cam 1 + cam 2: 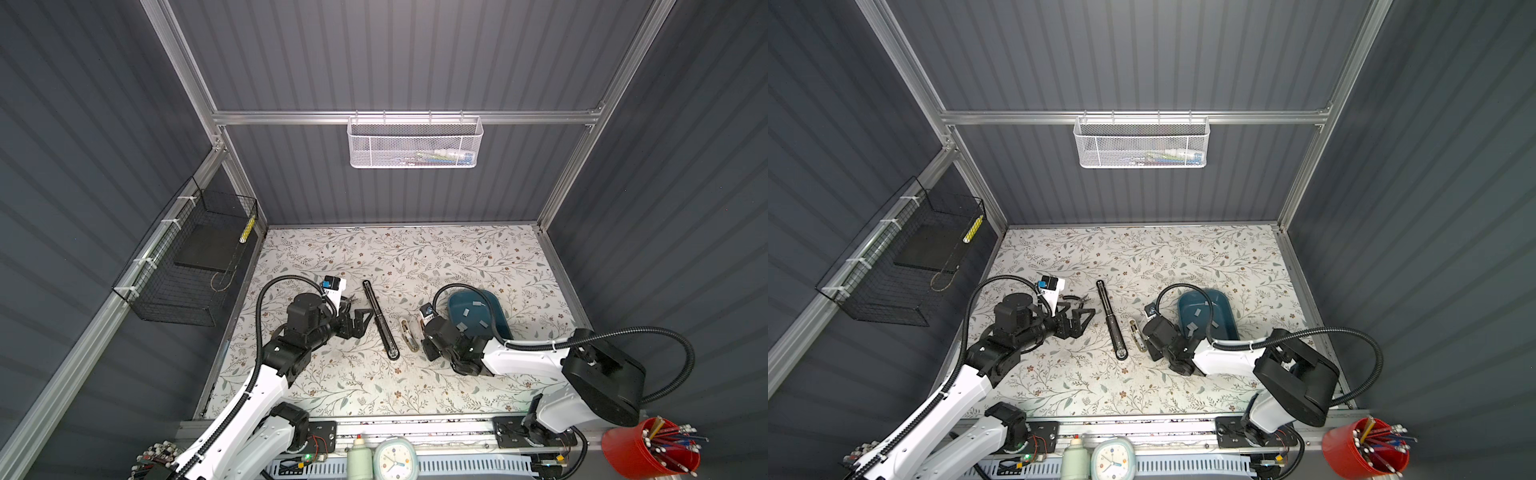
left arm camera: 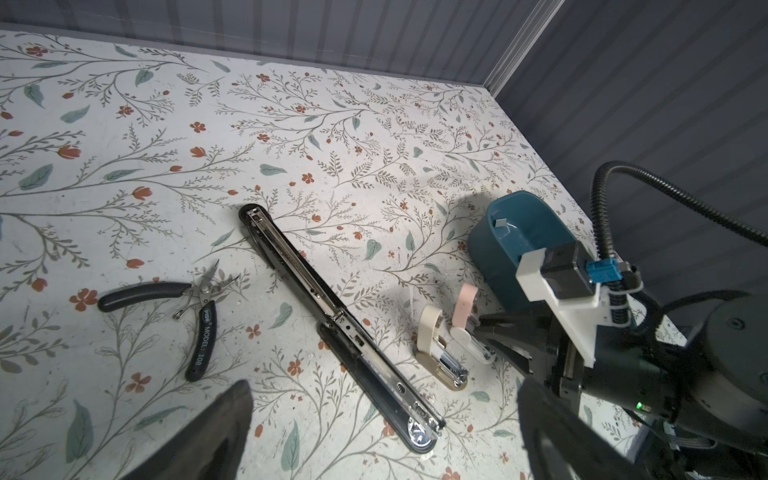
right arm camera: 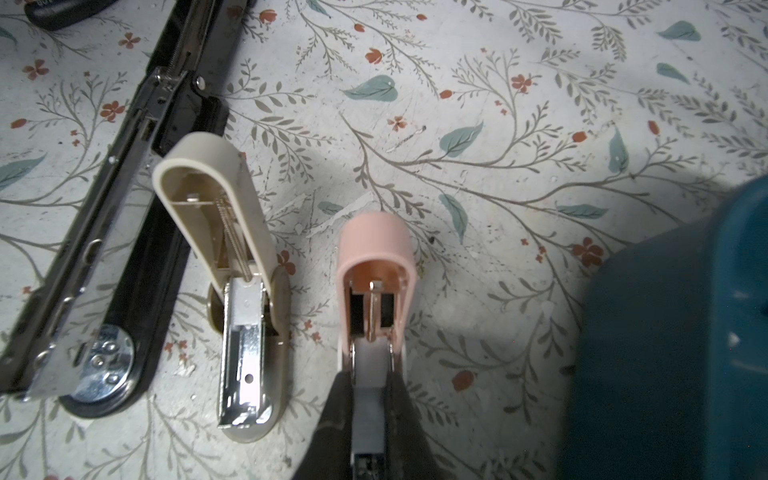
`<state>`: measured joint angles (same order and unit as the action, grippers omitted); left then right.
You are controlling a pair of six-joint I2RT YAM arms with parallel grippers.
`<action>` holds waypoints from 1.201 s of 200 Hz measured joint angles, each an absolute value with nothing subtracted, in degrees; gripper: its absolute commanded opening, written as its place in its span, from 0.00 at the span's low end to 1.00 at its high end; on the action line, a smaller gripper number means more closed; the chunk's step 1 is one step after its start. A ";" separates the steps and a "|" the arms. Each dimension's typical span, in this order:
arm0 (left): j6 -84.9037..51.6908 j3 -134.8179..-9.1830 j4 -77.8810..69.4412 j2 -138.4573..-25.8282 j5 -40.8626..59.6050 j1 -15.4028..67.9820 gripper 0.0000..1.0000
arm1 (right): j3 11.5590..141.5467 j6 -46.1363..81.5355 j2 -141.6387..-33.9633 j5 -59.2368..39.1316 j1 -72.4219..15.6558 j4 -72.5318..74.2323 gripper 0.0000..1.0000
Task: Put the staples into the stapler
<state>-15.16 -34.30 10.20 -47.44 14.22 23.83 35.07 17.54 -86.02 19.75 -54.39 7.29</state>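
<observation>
Floral-papered bench (image 1: pixel 415 257): a teal tub (image 2: pixel 492 270) near the right edge holds the staples (image 1: pixel 465 311), loose grey strips, some hidden under my right arm (image 1: pixel 519 357). My right gripper (image 3: pixel 371 382) is clamped on the open pink stapler (image 3: pixel 376 237), just beside the tub. My left gripper (image 2: pixel 382 390) hangs spread wide by the long black stapler (image 2: pixel 332 324).

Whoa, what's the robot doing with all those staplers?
The right gripper has its fingers shut on the base of the pink stapler, which is flipped open on the table. The left gripper hangs open and empty near the pliers. A beige stapler and a long black stapler lie open too. The staples sit in the teal bin, none picked up yet.
</observation>
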 measured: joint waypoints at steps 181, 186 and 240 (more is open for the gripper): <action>-15.16 -34.30 10.20 -47.44 14.22 23.83 0.99 | 33.39 17.58 -83.55 19.94 -54.39 7.18 0.01; -15.16 -34.30 10.20 -47.44 14.22 23.83 0.99 | 33.39 17.58 -83.50 19.94 -54.39 7.25 0.01; -15.16 -34.30 10.20 -47.42 14.22 23.83 0.99 | 33.39 17.56 -83.88 19.97 -54.39 7.27 0.01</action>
